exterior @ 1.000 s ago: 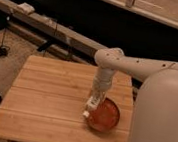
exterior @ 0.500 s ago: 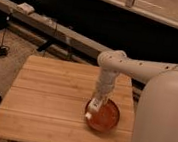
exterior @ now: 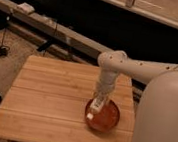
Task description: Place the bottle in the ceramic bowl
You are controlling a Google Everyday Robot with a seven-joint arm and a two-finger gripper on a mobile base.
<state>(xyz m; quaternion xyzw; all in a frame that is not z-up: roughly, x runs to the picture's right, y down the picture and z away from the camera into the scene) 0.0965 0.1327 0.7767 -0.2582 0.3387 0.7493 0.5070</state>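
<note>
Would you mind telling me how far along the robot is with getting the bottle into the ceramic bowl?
Done: the bottle has been carried to the ceramic bowl on the wooden table. In hand: the gripper hangs over the bowl's left part with the bottle below it, low inside the rim. Left: pulling the arm away.

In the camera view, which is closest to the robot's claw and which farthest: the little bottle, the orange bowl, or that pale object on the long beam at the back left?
The gripper hangs over the bowl's left part.
1. The bottle, right at the gripper, above the bowl.
2. The ceramic bowl, just beneath, near the wooden table's right front.
3. The pale object, far off at the back left, on the beam.
</note>
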